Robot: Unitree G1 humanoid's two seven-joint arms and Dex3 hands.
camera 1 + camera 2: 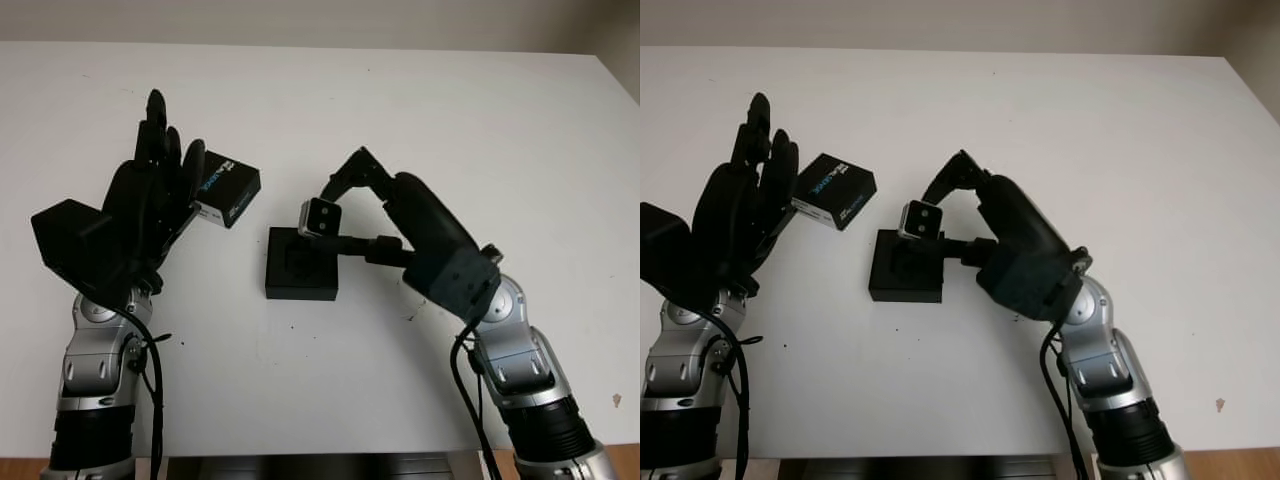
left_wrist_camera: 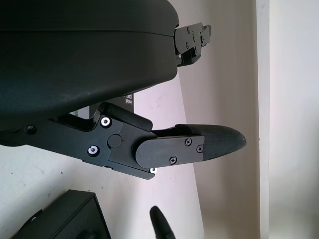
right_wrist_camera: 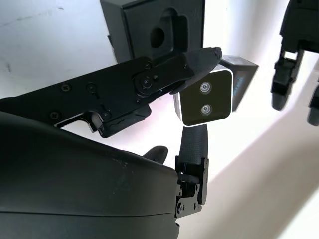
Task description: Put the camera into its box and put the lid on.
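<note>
The right hand (image 1: 345, 205) grips the camera (image 1: 321, 217) between its fingers (image 3: 199, 59), held just above the open box (image 1: 300, 265) on the surface (image 1: 450, 110). If the camera comes down tilted off the foam cut-out, it may catch on the edge or nudge the box aside. The left hand (image 1: 140, 205) is raised, holding nothing, beside the lid (image 1: 227, 188).

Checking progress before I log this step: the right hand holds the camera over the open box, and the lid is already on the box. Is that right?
Not quite. The right hand does hold the camera over the open box, but the lid is off, lying on the table beside the open left hand, as the left eye view shows.
</note>
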